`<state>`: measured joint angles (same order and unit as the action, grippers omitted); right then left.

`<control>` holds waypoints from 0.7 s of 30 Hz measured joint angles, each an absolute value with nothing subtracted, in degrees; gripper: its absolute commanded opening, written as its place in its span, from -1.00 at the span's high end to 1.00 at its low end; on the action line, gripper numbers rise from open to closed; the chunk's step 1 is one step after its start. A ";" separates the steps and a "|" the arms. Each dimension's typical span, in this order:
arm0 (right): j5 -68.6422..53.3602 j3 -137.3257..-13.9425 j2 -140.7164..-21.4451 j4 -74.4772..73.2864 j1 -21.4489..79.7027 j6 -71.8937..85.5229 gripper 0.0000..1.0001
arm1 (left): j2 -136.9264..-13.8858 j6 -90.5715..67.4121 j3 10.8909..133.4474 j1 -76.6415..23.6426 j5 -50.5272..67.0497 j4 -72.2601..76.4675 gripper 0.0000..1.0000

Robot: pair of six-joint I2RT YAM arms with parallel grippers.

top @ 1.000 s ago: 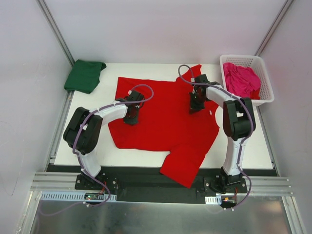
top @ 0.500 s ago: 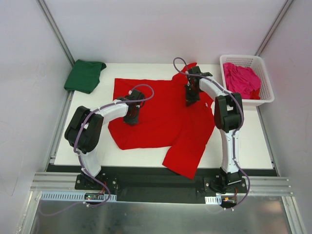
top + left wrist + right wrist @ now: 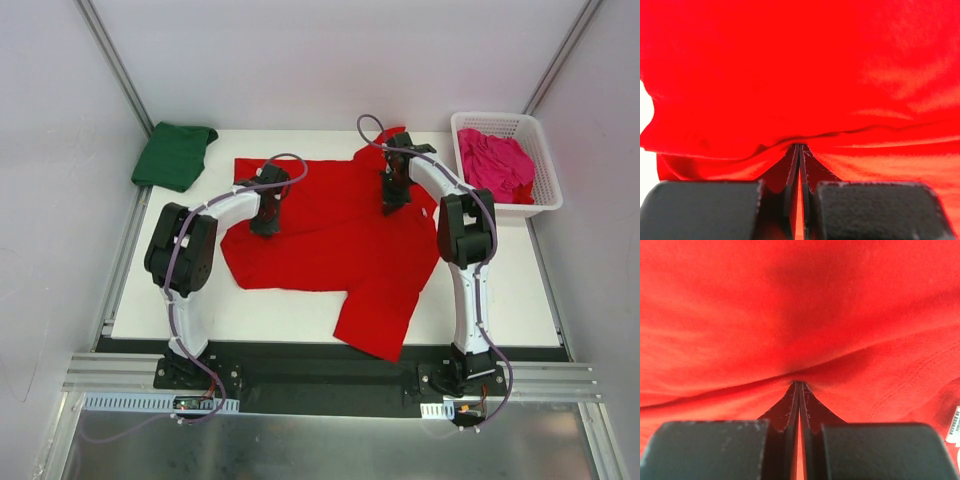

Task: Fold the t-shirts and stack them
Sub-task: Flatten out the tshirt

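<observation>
Label: in the right wrist view, at the lower right edge, a small white tag point(image 3: 953, 426) is sewn on the red shirt point(image 3: 330, 235). Its print is too small to read.

Top view, bottom centre: one part of the red shirt hangs over the near edge of the surface point(image 3: 500, 300). The rest lies spread and creased mid-frame.

Left fingers point(image 3: 790, 172): closed, with the tips pinching a fold of red cloth at the shirt's left part, centre-left of the frame.

Right fingers point(image 3: 789, 407): closed, likewise pinching a ridge of red cloth, at the shirt's upper right.

Upper left: green shirt point(image 3: 172, 155), folded, apart from the red one.

Upper right: pink shirt point(image 3: 492, 162), bunched inside the white basket point(image 3: 548, 175).
</observation>
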<state>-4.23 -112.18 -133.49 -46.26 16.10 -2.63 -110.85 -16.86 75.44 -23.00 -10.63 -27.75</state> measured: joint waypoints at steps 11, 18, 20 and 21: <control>-4.80 -109.71 -132.20 -44.31 15.77 -3.01 0.95 | -112.12 -16.84 77.36 -20.91 -10.22 -27.38 1.00; -3.81 -97.65 -122.50 -40.56 15.62 -2.98 0.47 | -103.22 -16.75 73.60 -21.04 -10.90 -28.75 0.34; -3.79 -95.44 -118.67 -39.83 15.62 -2.85 0.33 | -99.09 -16.75 73.54 -21.30 -11.09 -28.67 0.14; -3.81 -94.43 -116.57 -39.40 15.62 -2.81 0.28 | -96.92 -16.71 73.49 -21.47 -11.18 -28.58 0.10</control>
<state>-3.81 -94.43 -116.57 -39.40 15.62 -2.81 -96.92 -16.71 73.49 -21.47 -11.18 -28.58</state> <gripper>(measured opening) 0.294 0.363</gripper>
